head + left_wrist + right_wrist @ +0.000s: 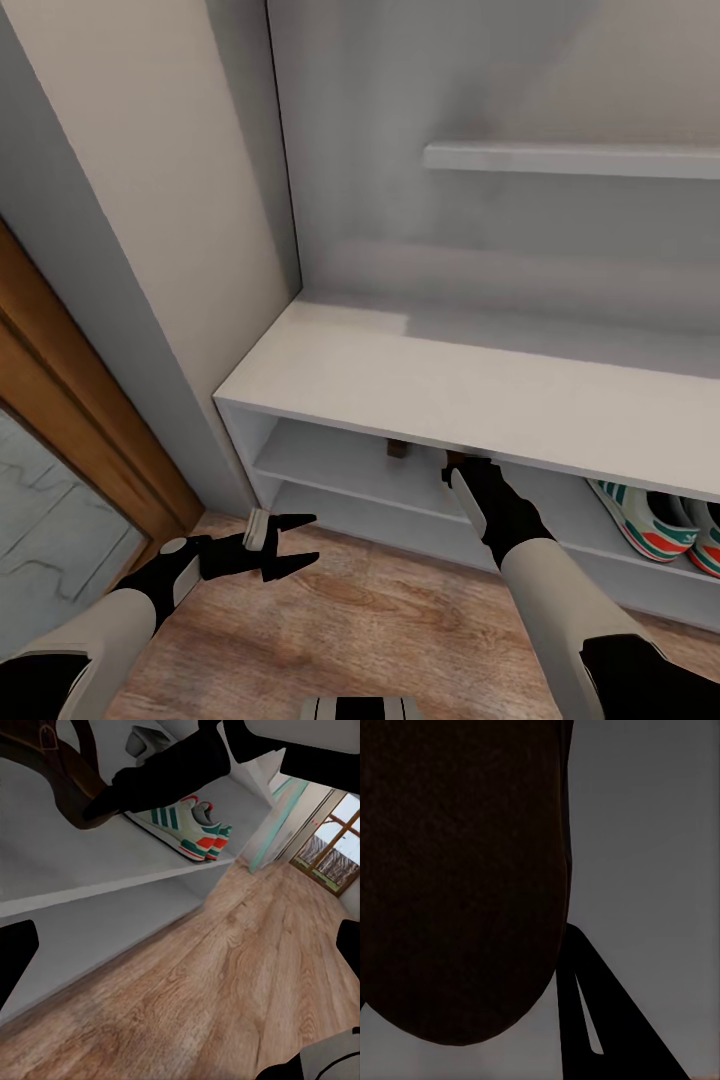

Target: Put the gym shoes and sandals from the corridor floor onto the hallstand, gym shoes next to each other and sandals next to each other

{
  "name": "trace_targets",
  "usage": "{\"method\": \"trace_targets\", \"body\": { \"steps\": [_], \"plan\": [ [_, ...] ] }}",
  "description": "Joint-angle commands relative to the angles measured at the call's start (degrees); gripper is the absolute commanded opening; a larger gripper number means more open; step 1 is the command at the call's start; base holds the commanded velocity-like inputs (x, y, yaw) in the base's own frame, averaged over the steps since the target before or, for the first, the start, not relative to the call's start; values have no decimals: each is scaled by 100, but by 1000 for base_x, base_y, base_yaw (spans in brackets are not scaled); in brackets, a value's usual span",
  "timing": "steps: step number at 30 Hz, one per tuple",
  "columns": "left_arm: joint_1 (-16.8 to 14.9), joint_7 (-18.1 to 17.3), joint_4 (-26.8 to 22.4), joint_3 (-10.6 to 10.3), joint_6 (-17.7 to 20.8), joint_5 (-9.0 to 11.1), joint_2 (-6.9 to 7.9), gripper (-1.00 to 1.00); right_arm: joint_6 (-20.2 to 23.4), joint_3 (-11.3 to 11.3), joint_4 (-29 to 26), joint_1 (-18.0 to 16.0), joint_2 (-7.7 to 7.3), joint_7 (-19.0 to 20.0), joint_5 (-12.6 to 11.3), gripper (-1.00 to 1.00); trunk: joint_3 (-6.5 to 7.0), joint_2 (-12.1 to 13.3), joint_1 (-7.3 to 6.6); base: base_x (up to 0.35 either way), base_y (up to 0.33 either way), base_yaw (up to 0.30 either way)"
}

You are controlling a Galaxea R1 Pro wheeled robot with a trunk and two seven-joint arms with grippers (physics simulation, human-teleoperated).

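Light brown wood-plank corridor floor (330,610) underfoot, grain and knots plain to see, running up to a cream wall and a wooden door frame (70,400) at the left. Ahead, the light-grey hallstand (420,380) with its flat top, two long shelf compartments and a wall shelf (570,158) above on the grey back panel.

Left pincer (300,545) low over the floor just before the rack's left end, fingers spread, nothing between them. Right pincer (462,470) reaching into the upper compartment; from the head, fingertips hidden under the top board, grip impossible to tell.

Gym shoes (660,525) side by side on the upper shelf toward the right, off the floor; from the left wrist, the same pair (187,825) with green stripes, and beyond it a glazed door. Closer in that view, a brown sandal (67,772) on the same shelf, beside the right arm. From the right wrist, a dark rounded sole (457,877) close against the lens, grey panel behind.
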Motion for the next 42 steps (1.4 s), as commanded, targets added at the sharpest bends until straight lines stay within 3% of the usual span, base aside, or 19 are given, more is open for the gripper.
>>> {"method": "trace_targets", "body": {
  "steps": [1, 2, 3, 23, 42],
  "plan": [
    [-3, -7, 2, -26, -40, 35, 3, 100, 17, 25, -6, -3, -4, -67, -74, -100, -5, -2, -1, 1, 0, 0],
    [-3, -7, 2, -27, -40, 35, 3, 100, 17, 25, -6, -3, -4, -67, -74, -100, -5, -2, -1, 0, 0, 0],
    [-3, -7, 2, -25, -40, 35, 3, 100, 17, 25, -6, -3, -4, -67, -74, 100, -5, -2, -1, 0, 0, 0],
    [-3, -7, 2, -26, -40, 35, 3, 100, 18, 25, -6, -3, -4, -67, -74, 100, -5, -2, -1, -13, 0, 0],
    [-3, -7, 2, -25, -40, 35, 3, 100, 17, 32, -6, -3, -4, -67, -74, 100, -5, -2, -1, -308, 0, 0]
  ]
}}
